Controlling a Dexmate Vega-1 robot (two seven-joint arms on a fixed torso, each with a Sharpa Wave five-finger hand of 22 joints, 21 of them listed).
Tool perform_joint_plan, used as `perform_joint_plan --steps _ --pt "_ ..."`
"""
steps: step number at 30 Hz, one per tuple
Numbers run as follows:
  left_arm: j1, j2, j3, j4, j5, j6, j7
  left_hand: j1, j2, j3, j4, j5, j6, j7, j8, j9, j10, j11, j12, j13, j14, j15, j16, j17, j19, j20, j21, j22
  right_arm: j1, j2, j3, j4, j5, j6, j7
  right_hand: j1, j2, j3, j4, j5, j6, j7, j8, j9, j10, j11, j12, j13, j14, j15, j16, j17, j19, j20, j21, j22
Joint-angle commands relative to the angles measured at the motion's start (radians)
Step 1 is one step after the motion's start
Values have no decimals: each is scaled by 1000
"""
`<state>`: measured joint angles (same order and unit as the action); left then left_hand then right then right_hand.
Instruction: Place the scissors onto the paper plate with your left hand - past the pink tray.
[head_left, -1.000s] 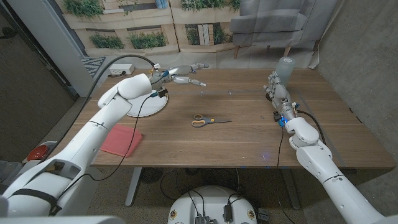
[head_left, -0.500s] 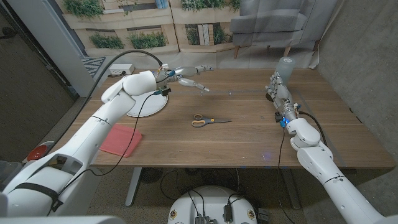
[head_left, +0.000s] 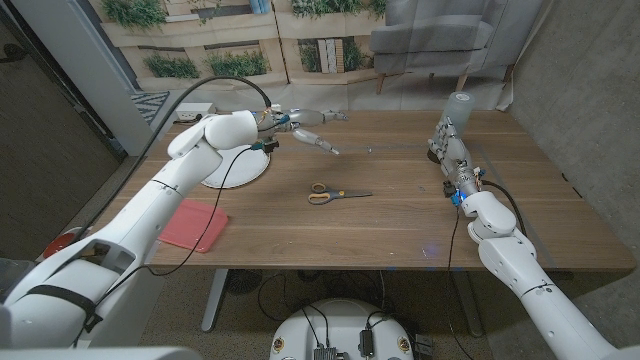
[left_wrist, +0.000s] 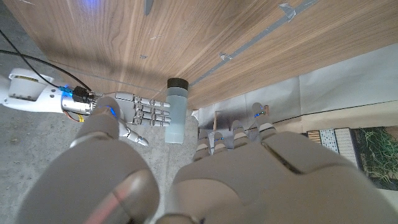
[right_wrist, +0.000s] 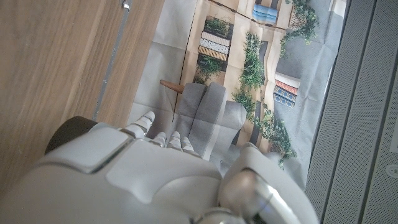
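A: Where do we stand with the scissors (head_left: 327, 194)?

B: They lie flat on the wooden table (head_left: 400, 215), near its middle, touched by neither hand. The orange handles point toward our left side, the blades toward our right, so the long axis runs roughly across the table, nearly parallel to its front edge.

A: And our left hand (head_left: 312, 127)?

B: It hangs above the far part of the table, fingers spread and holding nothing. The scissors lie nearer to us than that hand and slightly to its right, so we judge the reach must come back toward the front edge and down.

A: Which hand is closer to them?

B: The left one, we think. Our right hand (head_left: 444, 145) stands by the right side of the table near a clear bottle (head_left: 456, 112), well apart from the scissors. In the left wrist view its fingers (left_wrist: 146, 114) are extended just beside the bottle (left_wrist: 175, 110); we cannot tell whether they touch it, but nothing is clasped.

A: And the goal?

B: The paper plate (head_left: 243, 170) sits on our left, partly hidden under the left arm, with the pink tray (head_left: 196, 226) nearer the front edge on the same side. The handles already face the plate's side, so we would expect a grasp there to suit the carry.
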<state>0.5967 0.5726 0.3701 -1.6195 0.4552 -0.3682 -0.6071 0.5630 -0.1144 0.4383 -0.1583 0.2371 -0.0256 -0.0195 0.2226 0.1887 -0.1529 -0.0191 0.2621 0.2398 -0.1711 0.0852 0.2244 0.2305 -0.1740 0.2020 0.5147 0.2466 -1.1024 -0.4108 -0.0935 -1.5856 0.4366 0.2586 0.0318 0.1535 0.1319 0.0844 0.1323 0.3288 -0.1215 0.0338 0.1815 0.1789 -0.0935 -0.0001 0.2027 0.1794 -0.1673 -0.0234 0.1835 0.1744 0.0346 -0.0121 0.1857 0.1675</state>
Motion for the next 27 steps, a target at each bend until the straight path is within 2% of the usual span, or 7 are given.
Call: perform_joint_plan --steps 1,13,27 --pt "-23 4 27 -6 39 0 -32 12 -3 -8 3 10 12 3 8 4 -6 -6 1 3 -102 3 -3 3 -227 9 15 12 -1 2 2 6 4 3 4 8 -4 3 -4 4 -6 -1 7 4 -2 -3 -4 3 -19 4 1 2 -1 -1 4 4" --pt "-49 5 57 -13 66 9 -81 18 -3 -18 10 10 42 26 13 5 -14 12 2 7 -121 6 -8 7 -238 8 29 36 4 -1 4 4 -2 2 0 8 -4 4 -4 4 -3 -1 8 4 1 -3 -4 3 -19 2 1 2 -4 -2 4 4" --pt "-74 2 90 -16 94 4 -127 22 1 -26 15 10 59 27 13 5 -26 21 0 11 -137 6 -11 9 -252 1 41 57 4 -3 6 6 -1 10 2 8 -5 4 -4 4 4 2 10 4 5 0 -3 3 -16 4 1 2 -4 -4 4 4"
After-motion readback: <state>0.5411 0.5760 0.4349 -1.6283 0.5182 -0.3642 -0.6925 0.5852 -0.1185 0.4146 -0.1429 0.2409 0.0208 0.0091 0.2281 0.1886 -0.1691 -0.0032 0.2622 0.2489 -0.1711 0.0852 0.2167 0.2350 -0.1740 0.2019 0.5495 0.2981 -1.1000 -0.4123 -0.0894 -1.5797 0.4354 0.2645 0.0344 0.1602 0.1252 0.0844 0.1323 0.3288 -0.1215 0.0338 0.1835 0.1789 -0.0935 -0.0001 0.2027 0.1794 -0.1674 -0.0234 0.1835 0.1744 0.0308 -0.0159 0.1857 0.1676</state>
